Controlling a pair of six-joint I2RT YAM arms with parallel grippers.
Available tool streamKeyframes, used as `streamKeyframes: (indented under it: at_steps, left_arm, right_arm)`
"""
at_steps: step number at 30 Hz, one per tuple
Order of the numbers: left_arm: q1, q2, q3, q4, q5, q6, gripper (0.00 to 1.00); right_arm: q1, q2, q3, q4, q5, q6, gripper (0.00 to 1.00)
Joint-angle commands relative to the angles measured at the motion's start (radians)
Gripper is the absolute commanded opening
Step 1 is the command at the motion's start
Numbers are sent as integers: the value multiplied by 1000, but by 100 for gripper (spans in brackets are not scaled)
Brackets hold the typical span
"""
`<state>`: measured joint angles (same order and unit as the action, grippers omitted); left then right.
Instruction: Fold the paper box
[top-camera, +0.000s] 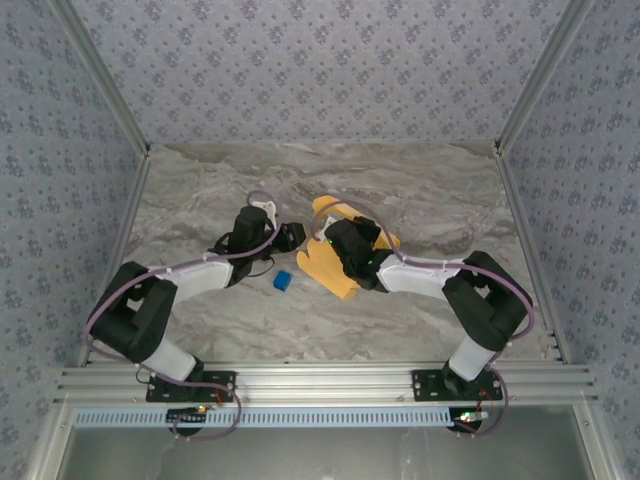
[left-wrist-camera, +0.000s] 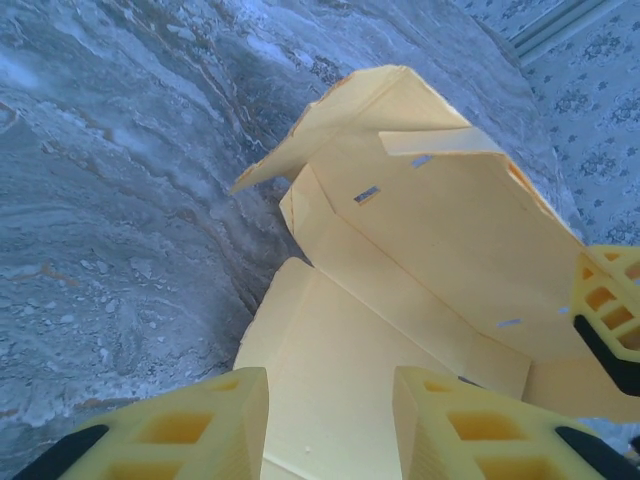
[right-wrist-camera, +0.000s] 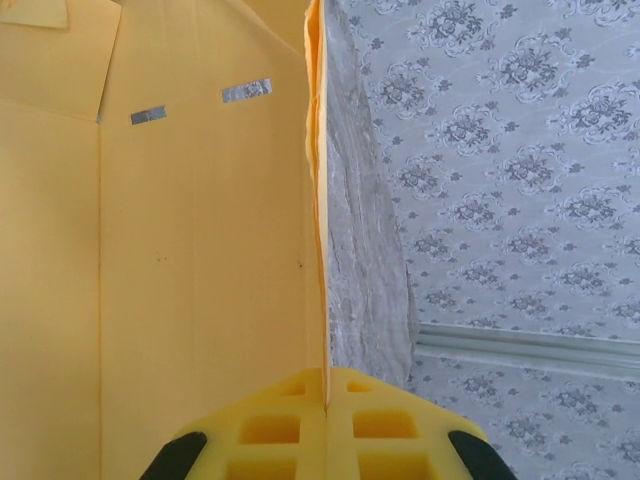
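Paper box (top-camera: 335, 278) sits part-folded on the table (top-camera: 200, 200), just right of the blue cube (top-camera: 282, 281). Right gripper (right-wrist-camera: 325, 380), right of the cube, is clamped on a box wall edge. Left gripper (left-wrist-camera: 330, 410), just beyond the cube, has jaws apart at a box flap.

Shows matt, smooth thin card, sharply creased along its folds, in the yellow-orange paper box (left-wrist-camera: 430, 230). Gives a faint sheen on the grey, marble-patterned tabletop (top-camera: 420, 180), stone-like in look. Presents moulded yellow plastic, matt and pierced by square hollows, on the left gripper (left-wrist-camera: 330, 385) and the right gripper (right-wrist-camera: 326, 385). Adds smooth black and white plastic shells on the two arms (top-camera: 215, 272), brushed silver metal in the ridged frame rails (top-camera: 320, 380), and a matt grey-blue, floral-printed wall covering (top-camera: 300, 70).
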<state>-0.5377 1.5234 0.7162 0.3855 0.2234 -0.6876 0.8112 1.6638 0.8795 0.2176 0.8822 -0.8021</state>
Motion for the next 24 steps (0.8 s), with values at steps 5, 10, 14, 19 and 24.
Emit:
streamKeyframes:
  at_steps: [5,10,14,19,24]
  left_arm:
    - [24,-133,-5,-113,-7,64,41]
    - [24,-212,10,-128,40,79,45]
    - [23,-236,45,-141,106,65,47]
    - [18,-216,126,-171,216,40,50]
    - [10,-162,210,-191,294,27,53]
  right_arm:
    - [-23,-122,11,-98,-159,82,0]
    - [-83,-246,17,-226,-351,181,0]
    - [-133,-318,36,-313,-497,235,0]
    - [-154,-358,57,-366,-571,272,0]
    - [-152,-374,67,-397,-587,298,0]
